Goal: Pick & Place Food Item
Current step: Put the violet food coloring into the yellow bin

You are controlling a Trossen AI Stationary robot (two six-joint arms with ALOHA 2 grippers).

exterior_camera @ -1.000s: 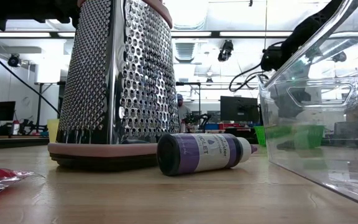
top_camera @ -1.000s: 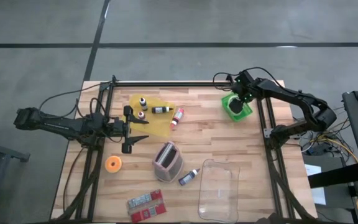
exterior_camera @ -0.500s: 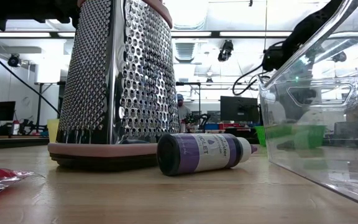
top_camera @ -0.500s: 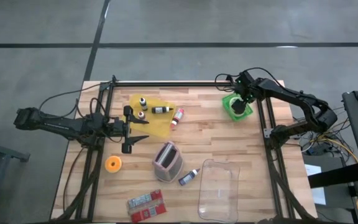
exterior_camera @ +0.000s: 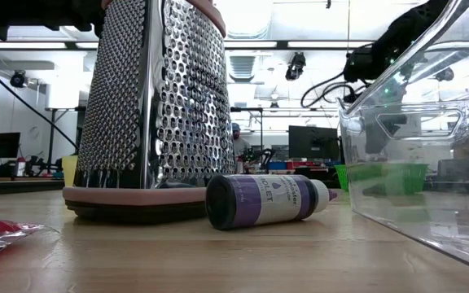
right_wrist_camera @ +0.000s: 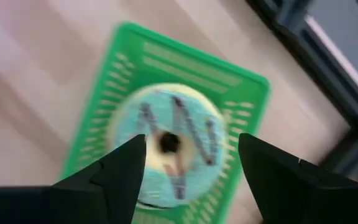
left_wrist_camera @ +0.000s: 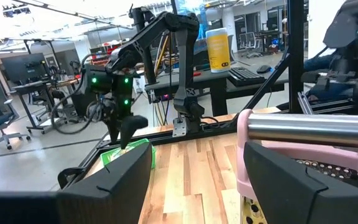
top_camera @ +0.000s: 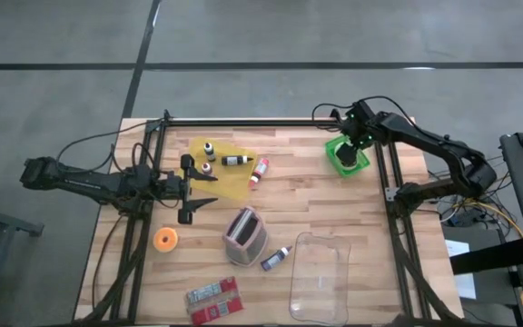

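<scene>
My right tool (top_camera: pixel 352 138) hangs released, fingers (right_wrist_camera: pixel 120 171) spread, directly above the pale-blue iced doughnut with dark stripes (right_wrist_camera: pixel 169 142), not touching it. The doughnut lies in the green slotted plastic basket (top_camera: pixel 346 154) at the upper right of the high view, close to the far edge of the wooden desk (top_camera: pixel 334 204) and just beside the black frame post. My left tool (top_camera: pixel 195 184) waits released at centre left, the yellow sheet and small bottles between.

Grey concrete floor (top_camera: pixel 334 36) surrounds the table; desks with monitors (exterior_camera: pixel 312 140) (ceiling lights overhead) behind.
</scene>
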